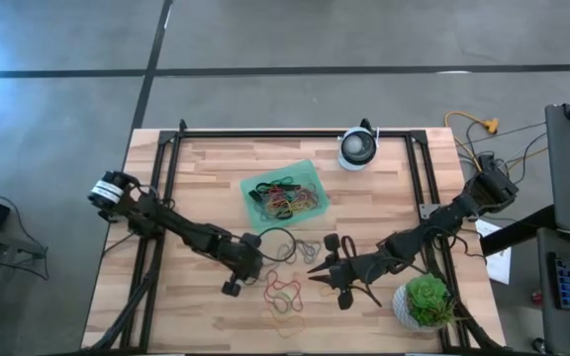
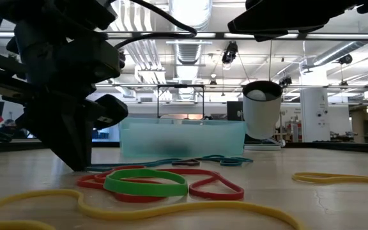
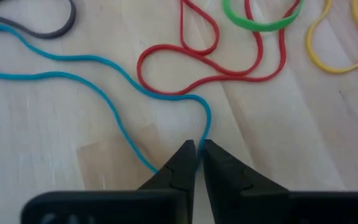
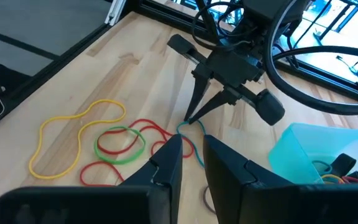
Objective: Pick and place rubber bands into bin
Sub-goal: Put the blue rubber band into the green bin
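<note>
A: Left gripper [image 3: 197,154] pinching nearly shut on the thin blue elastic loop [image 3: 107,93], tips touching the wooden table [image 1: 384,198], at seven o'clock from the shallow translucent green plastic bin [image 1: 283,195].

B: Right gripper [image 4: 188,149] hovering slightly open, gripping nothing, at five o'clock from that bin. Red loop [image 1: 283,290] and yellow loop [image 1: 287,321] lying loose toward six.

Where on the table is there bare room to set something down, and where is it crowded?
Bare wood: the strip between the bin and the table's left rail, and between the bin and the white device. Crowded: the front middle, where the left gripper, pinching a blue band, meets the right gripper over loose bands; the plant fills the front right corner.
</note>
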You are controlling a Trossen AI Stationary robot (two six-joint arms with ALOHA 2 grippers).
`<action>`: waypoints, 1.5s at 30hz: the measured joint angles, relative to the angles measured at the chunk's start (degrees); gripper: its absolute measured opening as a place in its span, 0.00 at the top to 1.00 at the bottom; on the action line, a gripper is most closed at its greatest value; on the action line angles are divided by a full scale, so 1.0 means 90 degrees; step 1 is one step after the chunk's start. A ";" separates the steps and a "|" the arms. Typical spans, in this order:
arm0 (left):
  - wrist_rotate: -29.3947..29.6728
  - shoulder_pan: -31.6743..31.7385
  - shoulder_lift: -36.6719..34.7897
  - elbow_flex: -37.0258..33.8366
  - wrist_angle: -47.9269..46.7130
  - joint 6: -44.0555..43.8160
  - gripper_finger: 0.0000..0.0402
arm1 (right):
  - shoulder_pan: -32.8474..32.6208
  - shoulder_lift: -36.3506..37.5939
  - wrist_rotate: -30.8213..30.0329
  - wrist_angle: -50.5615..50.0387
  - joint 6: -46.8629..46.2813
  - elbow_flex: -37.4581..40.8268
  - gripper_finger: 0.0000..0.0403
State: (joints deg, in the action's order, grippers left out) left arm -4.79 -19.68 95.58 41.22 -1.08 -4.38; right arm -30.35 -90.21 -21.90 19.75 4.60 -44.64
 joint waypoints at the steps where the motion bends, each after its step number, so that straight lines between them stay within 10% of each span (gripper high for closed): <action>1: 0.0021 0.0000 -0.0004 0.0020 -0.0092 0.0000 0.98 | 0.0000 0.0000 -0.0001 0.0000 0.0003 0.0000 0.85; 14: 0.0848 -0.0109 -0.0480 0.0094 -0.1205 -0.0472 1.00 | 0.0000 0.0000 -0.0001 -0.0034 -0.0012 0.0005 0.86; 45: 0.5547 -0.1718 -0.1844 0.0250 -0.1760 0.0034 1.00 | 0.0000 0.0000 -0.0003 -0.0119 -0.0011 0.0008 0.86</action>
State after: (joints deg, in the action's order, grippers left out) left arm 45.13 -35.14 78.99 43.46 -16.92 -4.08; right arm -30.35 -90.21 -21.93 18.68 4.50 -44.57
